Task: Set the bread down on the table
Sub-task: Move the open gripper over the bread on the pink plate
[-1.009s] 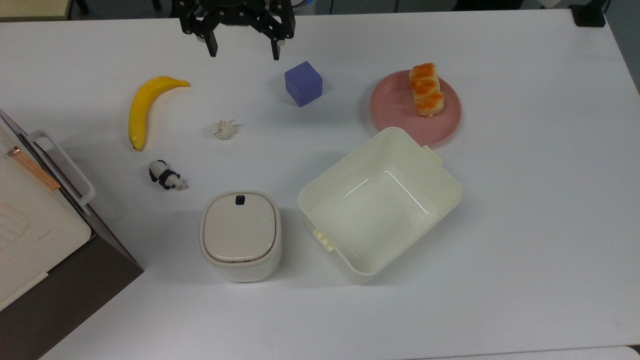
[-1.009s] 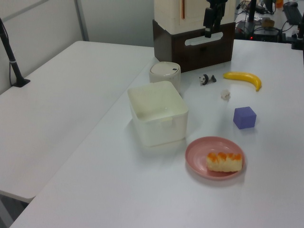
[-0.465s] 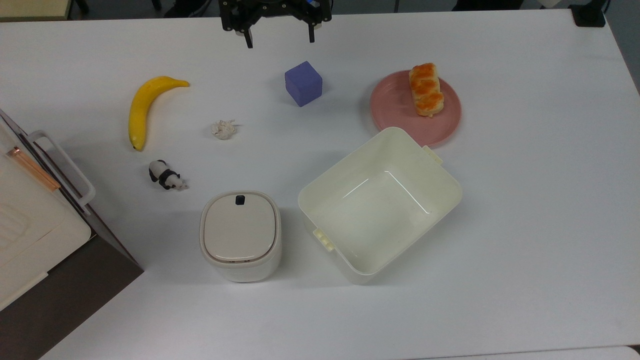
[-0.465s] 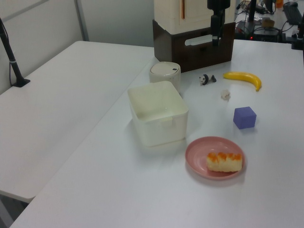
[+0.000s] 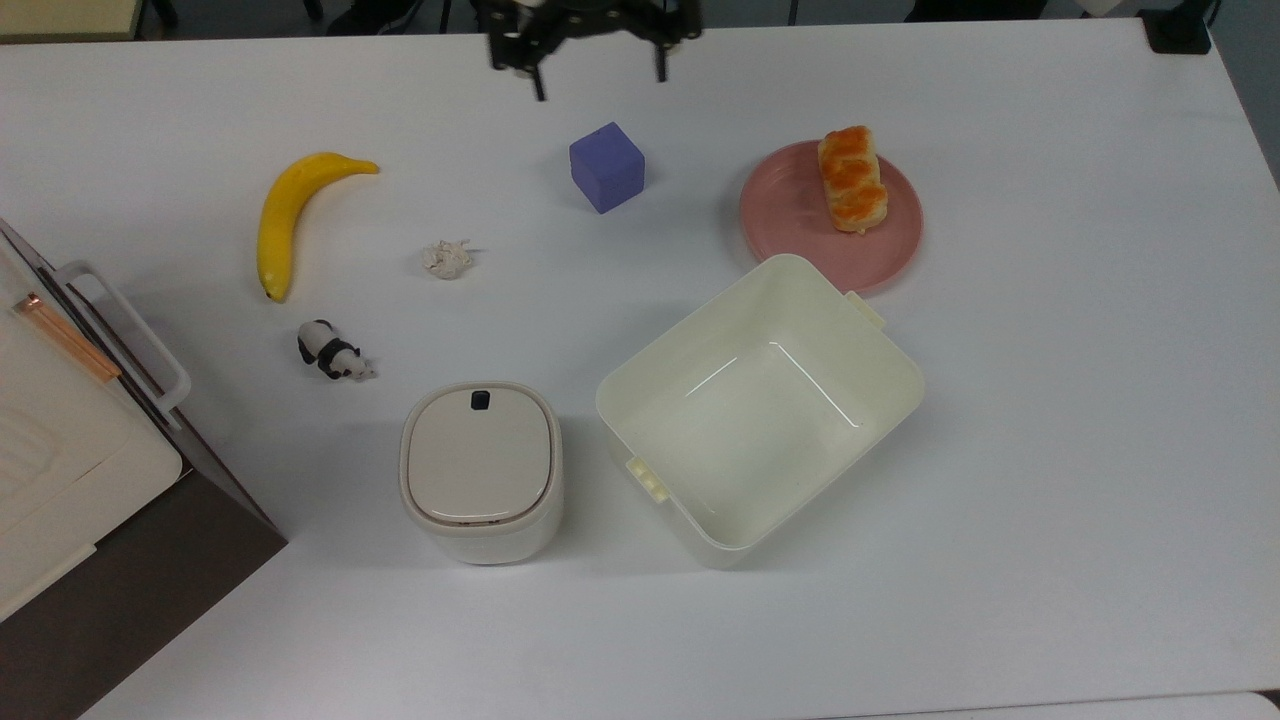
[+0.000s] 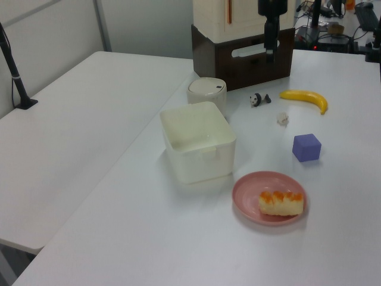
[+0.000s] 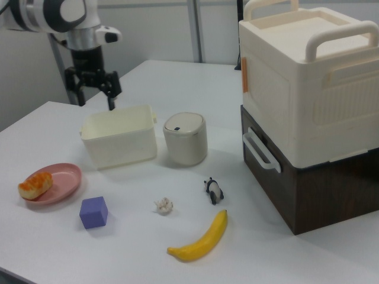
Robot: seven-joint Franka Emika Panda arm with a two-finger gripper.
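Observation:
The bread (image 5: 852,178), a pale bun with an orange-brown glazed top, lies on a round pink plate (image 5: 790,215) on the white table (image 5: 1050,400). The left view shows the bread (image 6: 281,202) on the plate (image 6: 250,192) near the front; the right view has the bread (image 7: 35,184) and plate (image 7: 64,179) at its left. My gripper (image 5: 600,82) hangs open and empty at the top view's upper edge, beyond the purple cube and well to the left of the plate. In the right view the gripper (image 7: 95,99) is raised above the table.
A purple cube (image 5: 607,167) sits between gripper and plate. An open cream tub (image 5: 760,405) stands just below the plate in the top view, a lidded canister (image 5: 480,470) left of it. A banana (image 5: 290,215), paper ball (image 5: 447,258), toy panda (image 5: 333,352) and a cabinet (image 5: 70,450) lie left.
My gripper has slid toward the top view's right along the far table edge, still open. The bread and everything on the table have stayed put.

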